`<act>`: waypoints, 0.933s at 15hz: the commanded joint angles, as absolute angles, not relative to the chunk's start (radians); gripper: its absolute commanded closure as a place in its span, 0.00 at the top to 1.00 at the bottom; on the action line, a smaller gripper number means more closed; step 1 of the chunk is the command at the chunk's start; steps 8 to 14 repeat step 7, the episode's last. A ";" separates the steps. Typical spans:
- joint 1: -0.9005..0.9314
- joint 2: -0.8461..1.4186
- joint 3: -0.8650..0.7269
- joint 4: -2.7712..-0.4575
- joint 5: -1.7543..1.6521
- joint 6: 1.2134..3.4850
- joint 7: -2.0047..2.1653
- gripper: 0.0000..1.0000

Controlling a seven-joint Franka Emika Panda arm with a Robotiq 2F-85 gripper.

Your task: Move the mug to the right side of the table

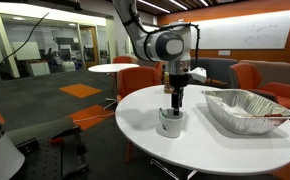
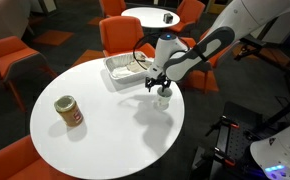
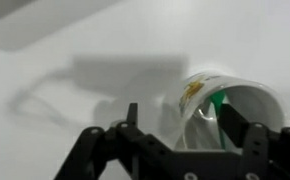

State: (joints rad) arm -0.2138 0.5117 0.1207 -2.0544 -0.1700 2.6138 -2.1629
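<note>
The small white mug (image 1: 170,123) stands upright on the large round white table (image 1: 225,150), beside the foil tray. In an exterior view it sits near the table's edge (image 2: 163,97). My gripper (image 1: 173,100) hangs straight down over it. In the wrist view the mug (image 3: 200,95) shows a yellow print. My gripper (image 3: 178,110) is open and straddles the mug's wall, one finger inside the mug and the other outside with a clear gap to the wall. The handle is hidden in the wrist view.
A large foil tray (image 1: 245,108) lies close beside the mug, also in an exterior view (image 2: 128,68). A small brown jar with a lid (image 2: 69,112) stands on the table's far side from the mug. A smaller round white table (image 1: 113,68) and orange chairs (image 2: 120,35) surround it.
</note>
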 commanded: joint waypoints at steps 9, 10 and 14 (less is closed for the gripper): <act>-0.096 0.259 0.036 -2.069 -0.156 2.322 -1.616 1.00; -0.096 0.259 0.036 -2.069 -0.156 2.322 -1.616 1.00; -0.096 0.259 0.036 -2.069 -0.156 2.322 -1.616 1.00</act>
